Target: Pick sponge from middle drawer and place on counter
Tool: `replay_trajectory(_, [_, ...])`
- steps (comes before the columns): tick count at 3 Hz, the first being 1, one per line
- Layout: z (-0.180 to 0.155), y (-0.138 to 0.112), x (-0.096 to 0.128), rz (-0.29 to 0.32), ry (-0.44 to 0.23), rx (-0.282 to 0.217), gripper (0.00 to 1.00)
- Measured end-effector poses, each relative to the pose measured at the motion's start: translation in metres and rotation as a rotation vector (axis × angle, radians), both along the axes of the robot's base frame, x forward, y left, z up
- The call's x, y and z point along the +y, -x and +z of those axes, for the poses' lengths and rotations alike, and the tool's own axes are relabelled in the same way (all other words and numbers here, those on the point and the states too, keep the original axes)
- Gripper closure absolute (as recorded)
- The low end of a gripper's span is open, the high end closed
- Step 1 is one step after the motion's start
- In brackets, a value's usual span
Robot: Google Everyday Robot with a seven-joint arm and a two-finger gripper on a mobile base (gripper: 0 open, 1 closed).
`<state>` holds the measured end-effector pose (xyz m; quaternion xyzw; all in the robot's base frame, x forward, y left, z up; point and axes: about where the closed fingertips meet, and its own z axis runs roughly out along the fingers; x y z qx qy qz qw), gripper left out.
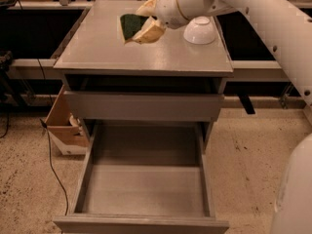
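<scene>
My gripper (139, 26) is over the back middle of the grey counter (102, 50), reaching in from the upper right. It is shut on the sponge (130, 25), whose dark green face points toward the camera between the tan fingers (151, 32). The sponge is held over the counter top; I cannot tell if it touches. The middle drawer (146, 189) is pulled fully out below, and its flat grey floor holds nothing.
A white bowl (199, 30) sits upside down on the counter's back right, next to my wrist. A shut drawer front (144, 106) lies under the counter edge. A cardboard box (63, 126) and a cable lie on the floor at left.
</scene>
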<state>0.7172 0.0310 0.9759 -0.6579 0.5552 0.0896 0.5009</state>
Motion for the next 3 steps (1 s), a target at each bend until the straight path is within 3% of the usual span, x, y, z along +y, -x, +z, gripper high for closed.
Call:
replay_trajectory(1, [-0.001,-0.015,-0.007,-0.052,-0.004,-0.042,1.00])
replay_trajectory(2, [-0.012,-0.050,-0.007,-0.097,-0.002,-0.079,1.00])
replay_trajectory(3, [-0.030,-0.092,0.007,-0.114,-0.027,-0.078,1.00])
